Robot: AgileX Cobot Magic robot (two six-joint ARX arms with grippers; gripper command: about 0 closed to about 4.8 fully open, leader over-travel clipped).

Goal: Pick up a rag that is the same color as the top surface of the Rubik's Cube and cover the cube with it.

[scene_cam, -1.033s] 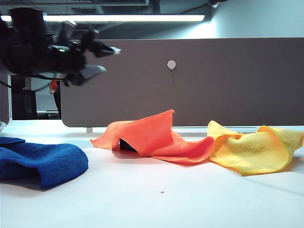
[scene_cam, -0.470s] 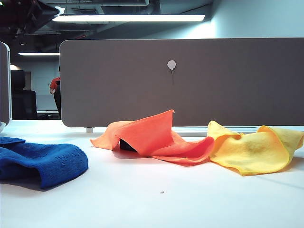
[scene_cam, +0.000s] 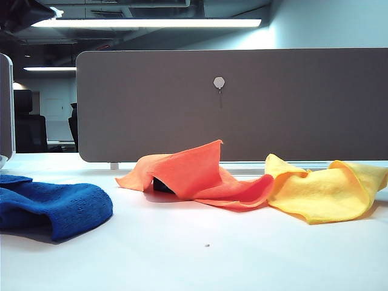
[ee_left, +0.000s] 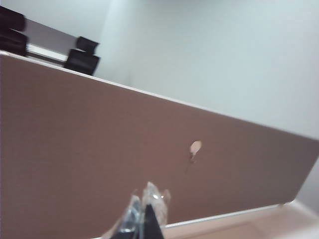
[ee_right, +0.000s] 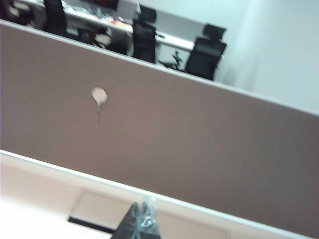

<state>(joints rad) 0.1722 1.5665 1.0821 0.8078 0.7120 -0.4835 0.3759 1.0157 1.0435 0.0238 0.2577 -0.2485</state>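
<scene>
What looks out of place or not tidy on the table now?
The orange rag lies crumpled and tented, and a dark corner of the Rubik's Cube peeks out under its left side. The rag also overlaps the rumpled yellow cloth.

Crumpled orange rag (scene_cam: 197, 173) draped in a peak on the table, dark cube (scene_cam: 161, 185) peeking beneath its left fold

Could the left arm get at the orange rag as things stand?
Probably yes. The left gripper is shut, empty and raised, facing the partition. The orange rag lies uncovered over the cube, between the blue towel and the yellow cloth.
</scene>
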